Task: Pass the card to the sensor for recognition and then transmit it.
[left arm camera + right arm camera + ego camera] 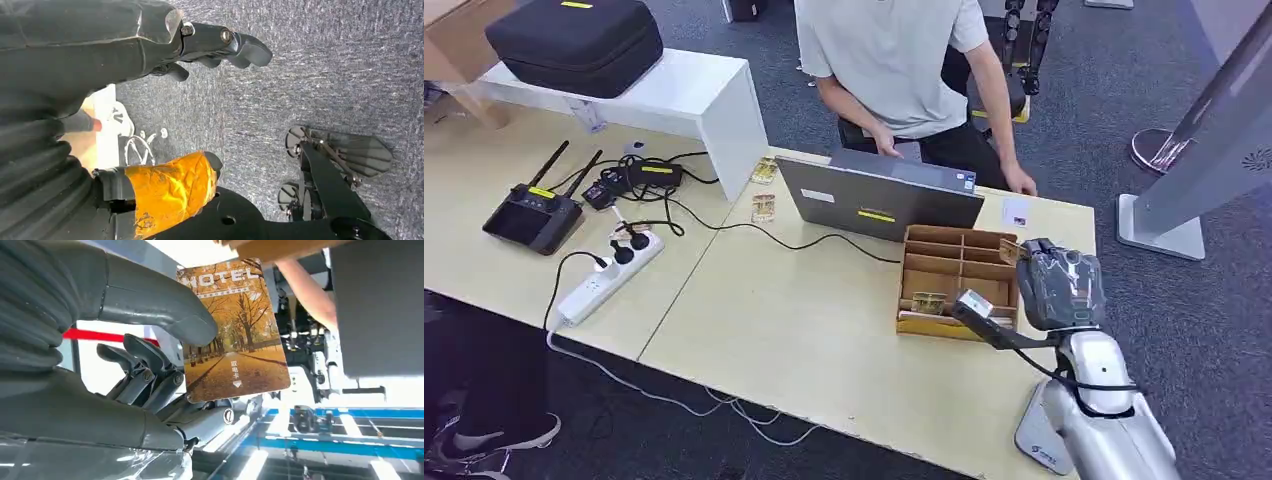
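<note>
My right hand hovers over the right end of a wooden compartment box on the table. In the right wrist view this hand pinches an orange hotel card, printed with autumn trees, between its thumb and fingers. An edge of the card peeks out at the hand's far side in the head view. A small white flat device lies on the table beyond the box, near a person's hand. My left hand hangs over the carpet with its fingers loosely apart and nothing in it.
A person sits behind the table at a grey laptop. More cards lie in the box, two others left of the laptop. A power strip, cables, a black antenna device and a white shelf are at the left.
</note>
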You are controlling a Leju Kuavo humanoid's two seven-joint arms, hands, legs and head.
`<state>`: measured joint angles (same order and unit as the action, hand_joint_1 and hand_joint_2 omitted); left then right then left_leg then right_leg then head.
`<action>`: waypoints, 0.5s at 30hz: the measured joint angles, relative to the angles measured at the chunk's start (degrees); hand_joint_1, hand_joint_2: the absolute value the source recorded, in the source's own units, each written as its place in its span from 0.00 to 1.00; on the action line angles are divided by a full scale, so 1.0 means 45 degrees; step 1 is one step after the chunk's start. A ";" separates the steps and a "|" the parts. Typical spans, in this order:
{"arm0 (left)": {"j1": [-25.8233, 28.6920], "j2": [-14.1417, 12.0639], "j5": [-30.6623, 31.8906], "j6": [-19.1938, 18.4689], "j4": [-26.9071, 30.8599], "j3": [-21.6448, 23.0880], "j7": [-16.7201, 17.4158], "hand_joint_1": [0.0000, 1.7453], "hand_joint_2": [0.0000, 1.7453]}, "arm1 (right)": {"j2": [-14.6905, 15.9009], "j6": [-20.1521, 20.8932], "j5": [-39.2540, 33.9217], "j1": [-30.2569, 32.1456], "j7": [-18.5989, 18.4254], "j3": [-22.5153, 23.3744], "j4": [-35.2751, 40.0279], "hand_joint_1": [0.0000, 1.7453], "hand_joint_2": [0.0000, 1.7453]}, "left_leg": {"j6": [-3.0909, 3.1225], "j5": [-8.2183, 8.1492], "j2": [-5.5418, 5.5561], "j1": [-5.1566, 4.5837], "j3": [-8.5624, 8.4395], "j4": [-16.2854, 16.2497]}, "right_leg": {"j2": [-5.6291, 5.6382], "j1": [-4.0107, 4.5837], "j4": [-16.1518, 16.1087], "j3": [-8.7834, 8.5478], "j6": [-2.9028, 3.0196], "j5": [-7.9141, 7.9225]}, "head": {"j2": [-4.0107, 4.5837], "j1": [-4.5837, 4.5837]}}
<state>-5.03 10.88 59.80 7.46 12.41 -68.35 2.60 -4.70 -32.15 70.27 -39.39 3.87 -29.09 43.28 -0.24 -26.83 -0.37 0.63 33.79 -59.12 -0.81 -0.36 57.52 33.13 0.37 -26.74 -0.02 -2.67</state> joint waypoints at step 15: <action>-0.0014 -0.0019 0.0194 -0.0248 -0.0005 0.0000 -0.0024 0.00 1.00 | 0.0005 0.1772 -0.0126 -0.2212 -0.0617 0.0219 -0.0010 1.00 1.00 | -0.0004 0.0003 0.0002 0.0000 0.0000 0.0000 | -0.0002 0.0000 0.0001 0.0001 0.0001 0.0001 | 0.0000 -0.0005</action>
<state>-5.09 10.80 60.68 6.34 12.39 -68.35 2.49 -4.68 -24.17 69.70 -49.34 1.09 -28.11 43.23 -0.26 -26.81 -0.36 0.63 33.79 -59.12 -0.82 -0.36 57.53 33.14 0.38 -26.73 -0.02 -2.69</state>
